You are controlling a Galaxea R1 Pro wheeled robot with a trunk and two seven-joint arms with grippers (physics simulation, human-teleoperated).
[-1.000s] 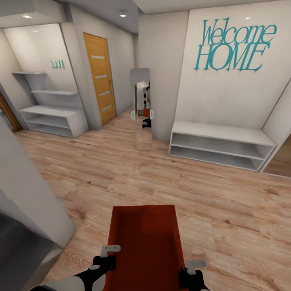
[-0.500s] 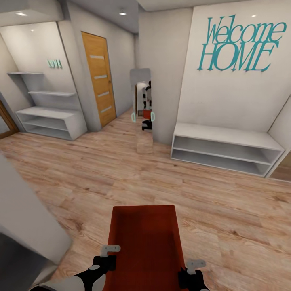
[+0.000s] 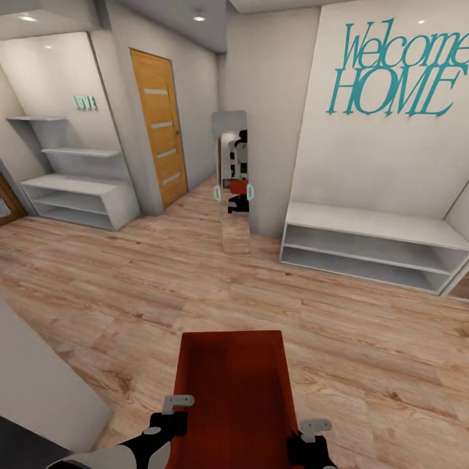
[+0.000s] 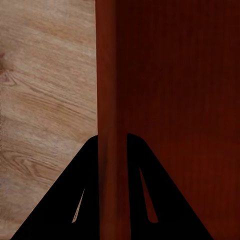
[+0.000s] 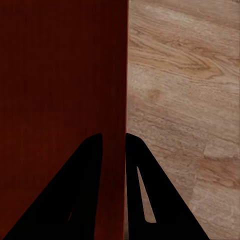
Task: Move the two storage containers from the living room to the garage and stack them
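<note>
Light wood-plank flooring [image 3: 195,286] spreads across a white-walled hallway. On the right-hand wall [image 3: 378,156], teal lettering reading "Welcome HOME" [image 3: 397,68] hangs above a low white open shelf unit [image 3: 371,244] standing on the floor. At the far left a taller white stepped shelving unit [image 3: 75,189] sits in an alcove under small teal letters [image 3: 85,102]. Between them, a wooden door with pale horizontal panels [image 3: 159,127] stands closed, and just beside it, straight ahead, a narrow upright mirror [image 3: 232,179] leans against a wall corner, reflecting the robot and something orange-red held in front of it. A grey-white wall edge [image 3: 39,384] cuts into the near left of the head view.

One orange-red storage container [image 3: 231,391] is held out in front of the robot, above the plank floor, long axis pointing forward, its open top facing up.

The left tool [image 3: 177,405] grips the container's left side wall near the near end; in the left wrist view its two dark fingers [image 4: 80,200] stand narrowly either side of the wall's rim [image 4: 107,100], one outside and one inside. The right tool [image 3: 314,427] is clamped likewise on the right side wall, its fingers [image 5: 145,200] close together astride the rim [image 5: 125,75] in the right wrist view.
</note>
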